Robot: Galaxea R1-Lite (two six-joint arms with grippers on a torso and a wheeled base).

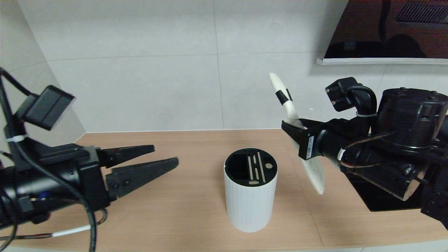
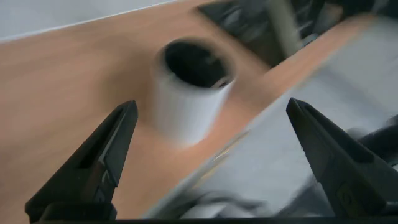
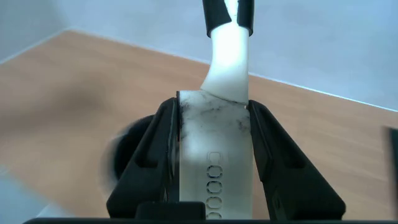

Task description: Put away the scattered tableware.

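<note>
A holder (image 1: 250, 199) is set upright on the surface (image 1: 182, 217), about midway between its left and right edges and nearer its front edge. To the holder's right, above the surface, a spatula (image 1: 316, 173) is gripped in the right claw (image 1: 290, 127). The left claw (image 1: 166, 155) is held to the holder's left. A cooktop (image 1: 378, 203) is set at the right edge.

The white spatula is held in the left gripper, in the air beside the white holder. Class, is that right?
No. The head view shows the white spatula in the right gripper; the left gripper is open and empty. The spatula is in the air beside the white holder.
</note>
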